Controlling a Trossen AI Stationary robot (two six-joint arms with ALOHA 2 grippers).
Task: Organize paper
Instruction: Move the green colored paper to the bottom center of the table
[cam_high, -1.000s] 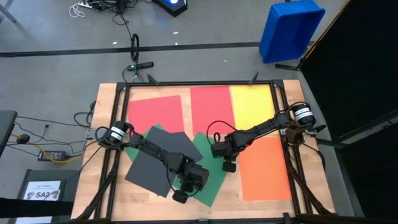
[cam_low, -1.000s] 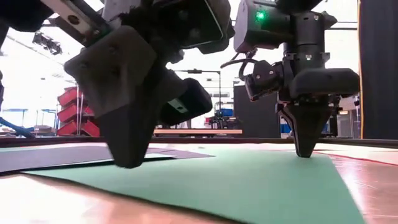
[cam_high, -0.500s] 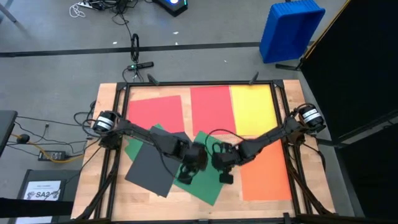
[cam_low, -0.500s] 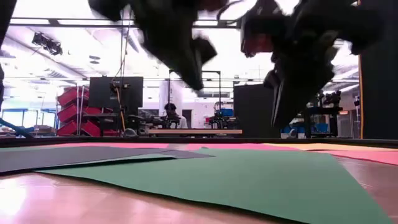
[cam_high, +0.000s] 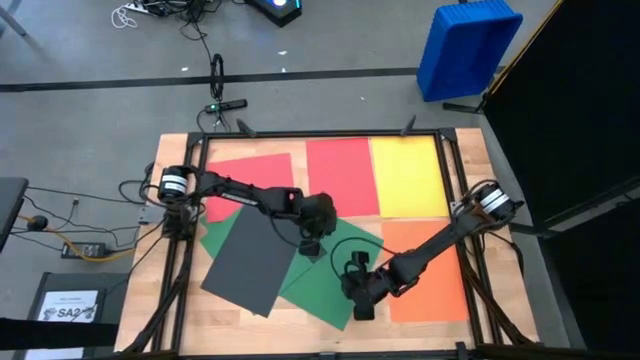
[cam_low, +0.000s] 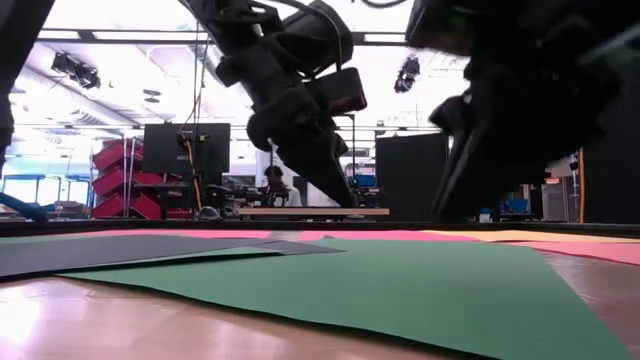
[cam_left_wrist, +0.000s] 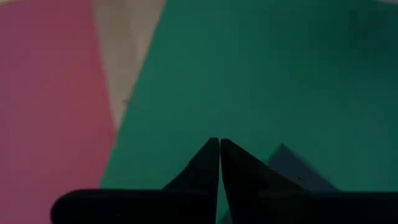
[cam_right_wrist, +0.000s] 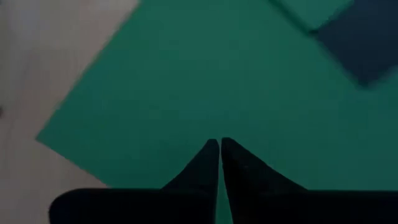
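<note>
A green sheet of paper (cam_high: 312, 285) lies askew at the table's near middle, its left part under a dark grey sheet (cam_high: 245, 260). Two red sheets (cam_high: 250, 175) (cam_high: 340, 172) and a yellow one (cam_high: 408, 175) lie along the far side, and an orange one (cam_high: 430, 270) lies at the right. My left gripper (cam_high: 312, 247) is shut and hovers over the green sheet's far part (cam_left_wrist: 280, 74). My right gripper (cam_high: 360, 312) is shut too, just above the green sheet (cam_right_wrist: 217, 74) near its near corner. In the low view both fingertip pairs (cam_low: 340, 195) (cam_low: 447, 212) stand clear of the paper.
A dark metal frame (cam_high: 190, 230) runs round the wooden table. Bare wood (cam_high: 250, 330) shows along the near edge. On the floor beyond the table stand a blue bin (cam_high: 470, 45) and cables; a white sheet marked SA2 (cam_high: 70, 305) lies left of the table.
Both grippers have lifted off the green sheet, still shut. The left one has swung from near the table's near edge toward the far edge and somewhat right. The right one has moved toward the near edge. The green sheet has shifted slightly toward the right.
</note>
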